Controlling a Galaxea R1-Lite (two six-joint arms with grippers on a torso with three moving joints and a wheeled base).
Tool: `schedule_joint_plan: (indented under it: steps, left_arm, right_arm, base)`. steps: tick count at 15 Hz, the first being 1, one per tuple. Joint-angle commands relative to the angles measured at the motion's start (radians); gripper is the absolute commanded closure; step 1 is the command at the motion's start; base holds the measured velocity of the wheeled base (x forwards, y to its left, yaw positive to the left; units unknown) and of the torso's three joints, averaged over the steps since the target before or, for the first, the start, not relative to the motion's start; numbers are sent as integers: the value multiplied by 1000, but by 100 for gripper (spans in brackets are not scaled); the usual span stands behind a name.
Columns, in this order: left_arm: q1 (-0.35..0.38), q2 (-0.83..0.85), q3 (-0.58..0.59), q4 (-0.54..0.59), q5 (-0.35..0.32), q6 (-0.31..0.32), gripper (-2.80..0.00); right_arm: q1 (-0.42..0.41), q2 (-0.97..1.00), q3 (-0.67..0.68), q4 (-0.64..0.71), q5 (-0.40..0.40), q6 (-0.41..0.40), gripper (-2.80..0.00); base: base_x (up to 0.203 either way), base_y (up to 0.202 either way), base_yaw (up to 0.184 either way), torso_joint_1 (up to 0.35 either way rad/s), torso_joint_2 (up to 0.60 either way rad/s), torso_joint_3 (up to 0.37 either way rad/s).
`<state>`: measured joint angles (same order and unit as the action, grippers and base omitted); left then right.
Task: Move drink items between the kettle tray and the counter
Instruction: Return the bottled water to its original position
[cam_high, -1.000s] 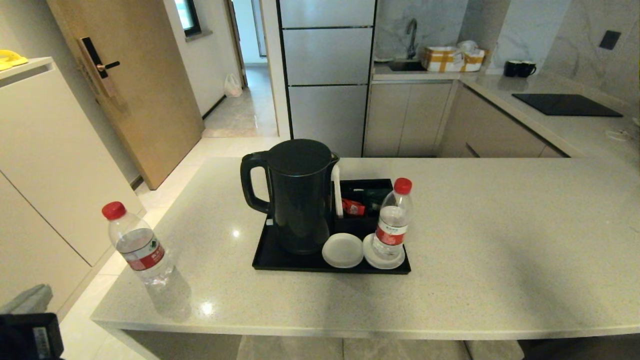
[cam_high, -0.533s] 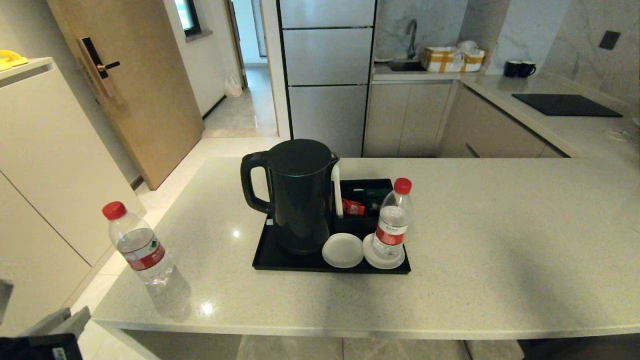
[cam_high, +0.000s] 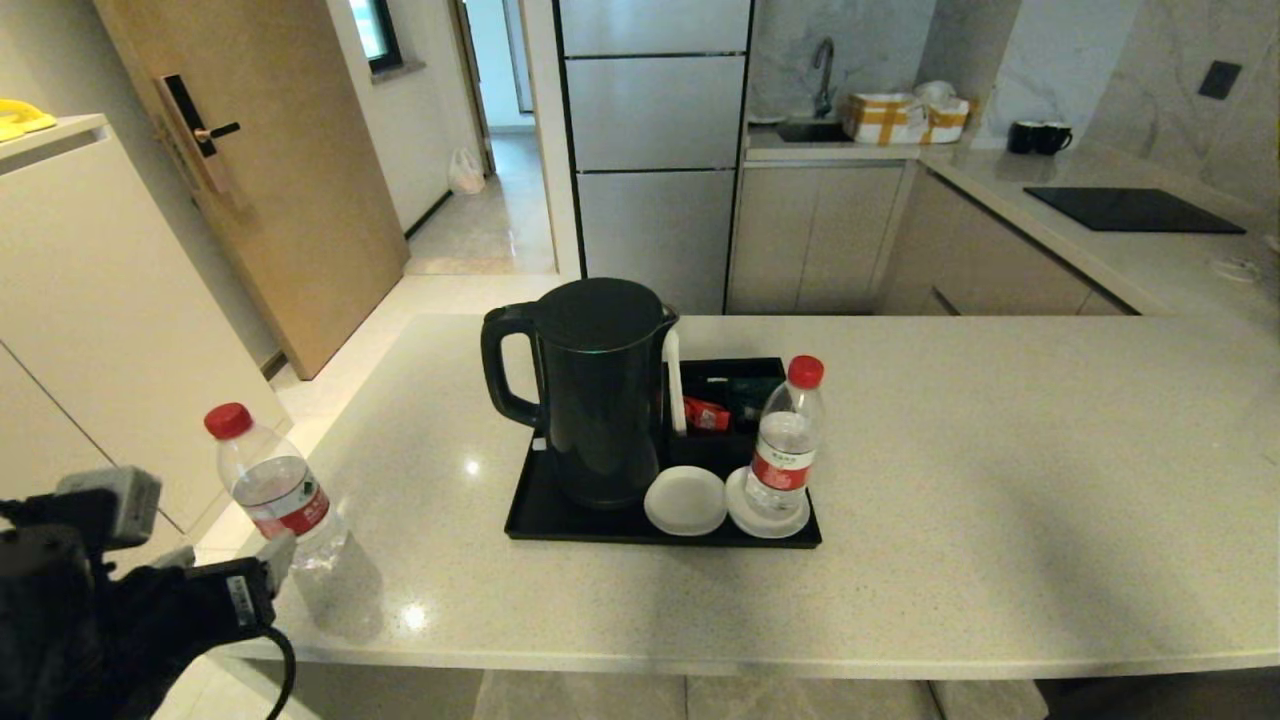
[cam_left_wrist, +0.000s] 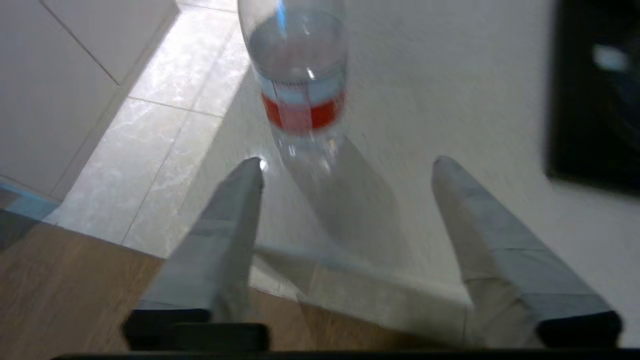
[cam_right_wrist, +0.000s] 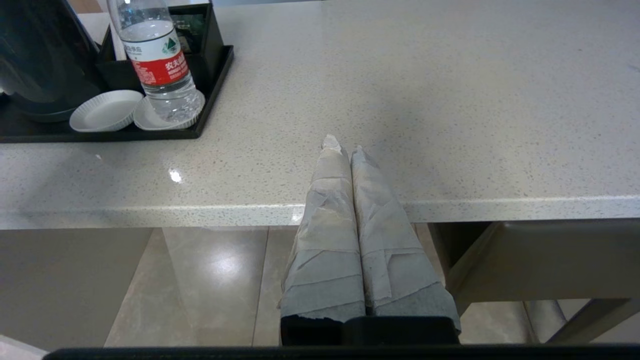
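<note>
A tall black kettle (cam_high: 600, 390) stands on the shallow black kettle tray (cam_high: 560, 522), beside a sachet box (cam_high: 735, 385) and two white coasters. One red-capped water bottle (cam_high: 785, 445) stands on the right-hand coaster. A second bottle (cam_high: 275, 495) stands on the beige counter (cam_high: 1000, 480), near its left front corner. My left gripper (cam_high: 200, 535) is open just short of that corner. In the left wrist view the bottle (cam_left_wrist: 300, 85) stands ahead of the spread gripper (cam_left_wrist: 347, 164), untouched. My right gripper (cam_right_wrist: 342, 145) is shut and empty at the counter's front edge, right of the tray (cam_right_wrist: 210, 100).
The counter's left edge drops to a tiled floor (cam_high: 330, 400) right beside the near bottle. A white cabinet (cam_high: 90, 330) stands to the left. Behind are a black cooktop (cam_high: 1130, 210), two black mugs (cam_high: 1040, 137) and a sink (cam_high: 815, 128).
My left arm has come in from the bottom-left corner and moved toward the bottle on the counter. Kettle, tray and both bottles have not moved.
</note>
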<state>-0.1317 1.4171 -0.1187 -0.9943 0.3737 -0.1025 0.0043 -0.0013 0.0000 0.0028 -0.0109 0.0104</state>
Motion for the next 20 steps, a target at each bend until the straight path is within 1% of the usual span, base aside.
schedule_joint_plan:
  steps: [1, 2, 4, 11, 15, 20]
  left_arm:
    - [81, 277, 4, -295, -10, 49, -280]
    - [113, 332, 4, -404, -16, 82, -280]
    - [158, 402, 6, -531, -21, 146, -280]
    - [162, 460, -39, -536, -23, 157, -280]
    - [162, 552, -135, -536, -27, 192, -280]
    - [170, 604, -209, -536, -25, 222, -280]
  right_arm:
    - [0, 0, 0, 0, 0, 0, 0]
    - [0, 0, 0, 0, 0, 0, 0]
    - [0, 0, 0, 0, 0, 0, 0]
    - [0, 0, -1, 0, 0, 0, 0]
    - [0, 0, -2, 0, 0, 0, 0]
    - [0, 0, -1, 0, 0, 0, 0]
  base:
    - [0, 0, 0, 0, 0, 0]
    - [0, 0, 0, 0, 0, 0]
    - [0, 0, 0, 0, 0, 0]
    - [0, 0, 0, 0, 0, 0]
    - [0, 0, 0, 0, 0, 0]
    - [0, 0, 0, 0, 0, 0]
